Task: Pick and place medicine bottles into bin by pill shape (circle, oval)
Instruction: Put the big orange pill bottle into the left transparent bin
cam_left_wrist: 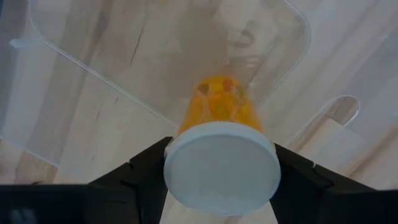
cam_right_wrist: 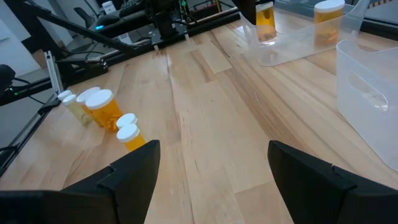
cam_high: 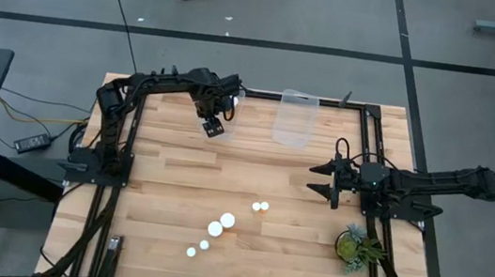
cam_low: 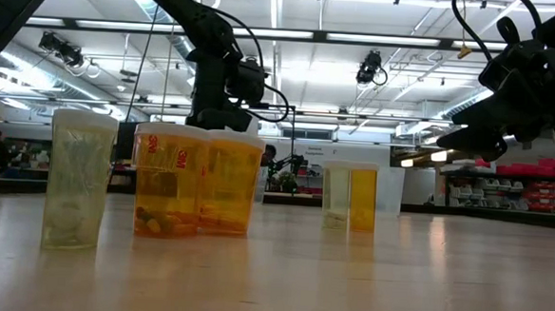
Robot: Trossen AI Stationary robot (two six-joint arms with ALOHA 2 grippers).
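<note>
Left gripper (cam_high: 214, 127) at the table's far left side, clamped on a medicine bottle (cam_left_wrist: 219, 152) just below its white cap, holding it over a clear bin (cam_left_wrist: 149, 56), orange body pointing down at the bin floor. Bottle looks light, rigid plastic, smooth and a bit slippery; best taken across the body under the cap, likely as here. Six loose bottles (cam_high: 227, 220) stand mid-table toward the near edge, well apart from both grippers. A second clear bin (cam_high: 294, 118) sits at the far edge. Right gripper (cam_high: 335, 180) waits on the right side, fingers spread wide, empty.
</note>
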